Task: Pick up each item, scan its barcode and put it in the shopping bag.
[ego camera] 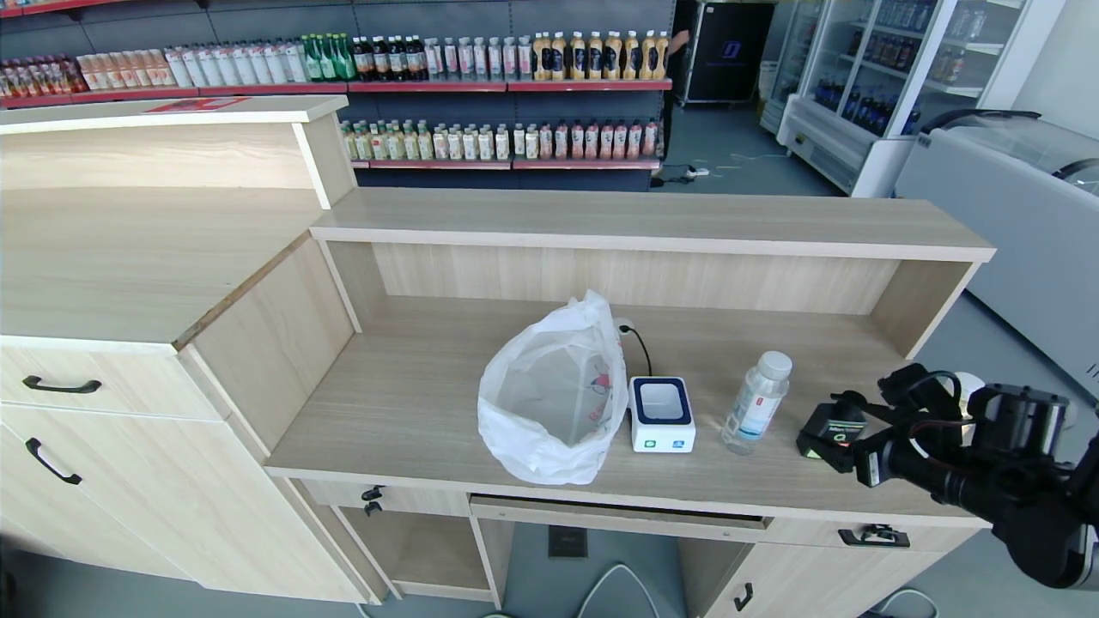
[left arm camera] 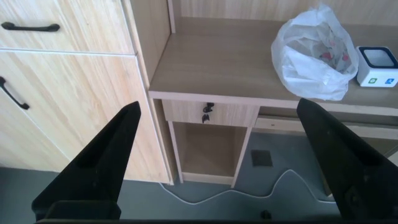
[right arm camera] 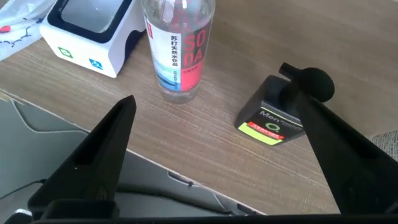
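**Box off-centre in my right grip, bottle close by**

My right gripper (right arm camera: 210, 87) is spread wide and holds nothing. It sits low over the counter (ego camera: 412, 412) at the black box (right arm camera: 270, 118), with one fingertip over the box's top; I cannot tell if it touches. The bottle (right arm camera: 179, 50) stands upright just beside the box, and in my wrist view it falls between my fingers too. The scanner (ego camera: 661, 414) is on the bottle's other side, touching the bag (ego camera: 554, 399), which slumps with its mouth open. My left gripper (left arm camera: 219, 104) hangs open and empty, below and left of the counter.

I judge the main risk to be closing as I am: the box sits towards one finger, so the other would sweep in and could tip the bottle against the scanner. A glancing pinch could also skid the box towards the near counter edge. My fingers might cover the barcode, and the limp bag could fold shut at a drop
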{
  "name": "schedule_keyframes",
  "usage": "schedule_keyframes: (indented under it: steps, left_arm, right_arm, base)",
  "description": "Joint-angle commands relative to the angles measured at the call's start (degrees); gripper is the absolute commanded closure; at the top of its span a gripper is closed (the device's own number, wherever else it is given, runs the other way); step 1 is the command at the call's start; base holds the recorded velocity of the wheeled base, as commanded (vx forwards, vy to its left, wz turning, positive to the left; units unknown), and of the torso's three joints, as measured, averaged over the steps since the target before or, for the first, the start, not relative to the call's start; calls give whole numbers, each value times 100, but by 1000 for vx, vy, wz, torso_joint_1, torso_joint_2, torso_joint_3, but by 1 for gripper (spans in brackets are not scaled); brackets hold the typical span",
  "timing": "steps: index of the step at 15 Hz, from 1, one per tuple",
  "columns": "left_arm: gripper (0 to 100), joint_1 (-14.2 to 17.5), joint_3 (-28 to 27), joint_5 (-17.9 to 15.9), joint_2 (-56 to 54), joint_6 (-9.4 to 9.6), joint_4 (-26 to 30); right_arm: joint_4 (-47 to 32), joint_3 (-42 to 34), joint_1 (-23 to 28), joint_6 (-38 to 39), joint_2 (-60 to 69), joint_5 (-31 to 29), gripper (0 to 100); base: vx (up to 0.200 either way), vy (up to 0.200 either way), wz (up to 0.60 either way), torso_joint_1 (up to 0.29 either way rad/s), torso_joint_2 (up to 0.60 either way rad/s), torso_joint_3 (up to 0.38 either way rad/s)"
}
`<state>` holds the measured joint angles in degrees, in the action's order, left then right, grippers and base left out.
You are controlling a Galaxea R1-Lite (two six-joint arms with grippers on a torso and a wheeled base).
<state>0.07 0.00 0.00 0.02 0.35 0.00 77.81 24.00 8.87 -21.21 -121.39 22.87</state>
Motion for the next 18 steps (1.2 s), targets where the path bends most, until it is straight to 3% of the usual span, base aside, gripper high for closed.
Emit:
schedule_keyframes:
  steps: [1, 18]
  left_arm:
    - [0, 1, 0, 0, -2, 0, 0]
    - [0, 1, 0, 0, -2, 0, 0]
  right_arm:
    - [129, -10, -26, -67, -350, 7, 0]
    - [278, 1335, -562, 205, -1413, -11, 0]
  base:
    - [0, 0, 0, 0, 0, 0]
    - [0, 0, 0, 0, 0, 0]
